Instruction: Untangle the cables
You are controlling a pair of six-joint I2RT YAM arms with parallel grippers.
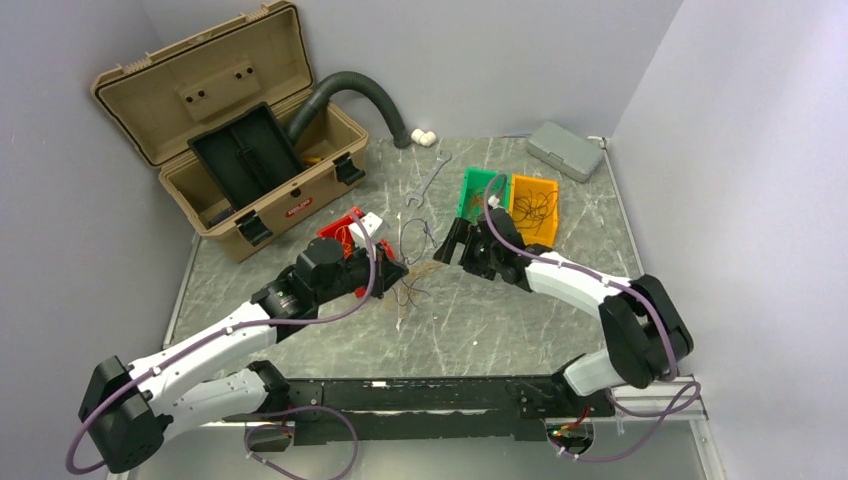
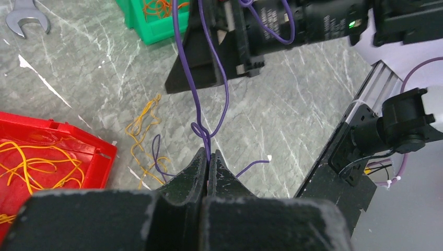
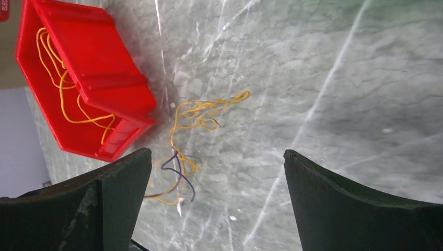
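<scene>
My left gripper (image 1: 398, 270) (image 2: 209, 152) is shut on a thin purple cable (image 2: 196, 89) that rises from its tips in a long loop. Under it on the table lie loose yellow cables (image 2: 142, 125) (image 3: 201, 112) crossed by a short dark purple strand (image 3: 180, 178). In the top view this small tangle (image 1: 410, 290) sits between the two grippers. My right gripper (image 1: 452, 243) (image 3: 214, 157) hangs above the table just right of the tangle, open, with nothing between its fingers.
A red bin (image 1: 330, 228) (image 2: 78, 137) (image 3: 120, 86) with yellow wires sits by the left gripper. Green bin (image 1: 478, 190) and orange bin (image 1: 535, 200) hold more wires behind the right gripper. An open tan toolbox (image 1: 240, 140), a dark hose (image 1: 350, 90), a wrench (image 1: 428, 180) and a grey case (image 1: 565, 150) stand at the back.
</scene>
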